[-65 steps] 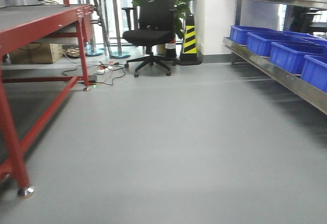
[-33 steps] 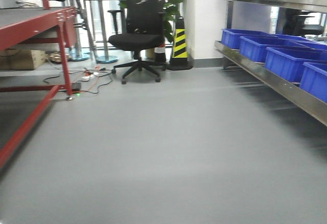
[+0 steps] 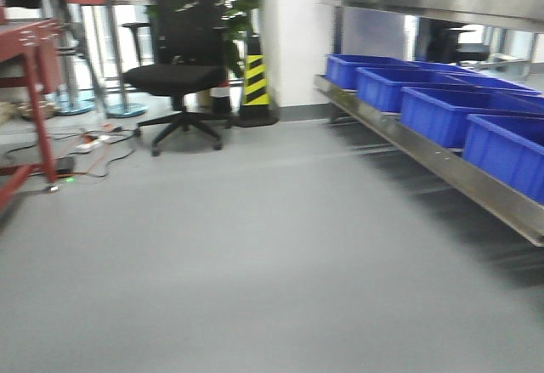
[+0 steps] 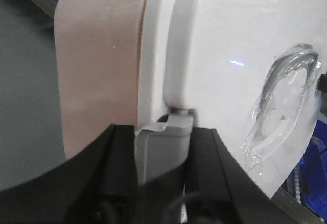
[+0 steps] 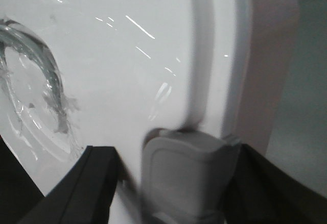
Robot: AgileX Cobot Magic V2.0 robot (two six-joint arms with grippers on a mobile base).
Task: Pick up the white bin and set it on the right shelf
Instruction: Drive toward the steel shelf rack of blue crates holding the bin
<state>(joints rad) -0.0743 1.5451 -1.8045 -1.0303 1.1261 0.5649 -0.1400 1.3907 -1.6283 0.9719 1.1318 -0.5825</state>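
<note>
The white bin [image 4: 225, 55] fills the left wrist view, with a pale pinkish body and a white lid. My left gripper [image 4: 162, 147] is shut on the grey latch [image 4: 163, 142] at the bin's end. The same bin [image 5: 127, 55] fills the right wrist view, where my right gripper [image 5: 179, 183] is closed around the other grey latch [image 5: 186, 175], blurred by motion. The right shelf [image 3: 442, 165] runs along the right of the front view, its steel rail low above the floor. Neither the bin nor the grippers show in the front view.
Several blue bins [image 3: 442, 110] stand in a row on the right shelf, with more on the level above. A black office chair [image 3: 178, 76], a yellow-black cone [image 3: 255, 84], floor cables [image 3: 85, 144] and a red table frame [image 3: 34, 59] lie ahead left. Grey floor [image 3: 255, 245] stretches ahead.
The front view has swung to the right. The red table has slid almost out at the left, and the shelf with blue bins has come nearer and larger.
</note>
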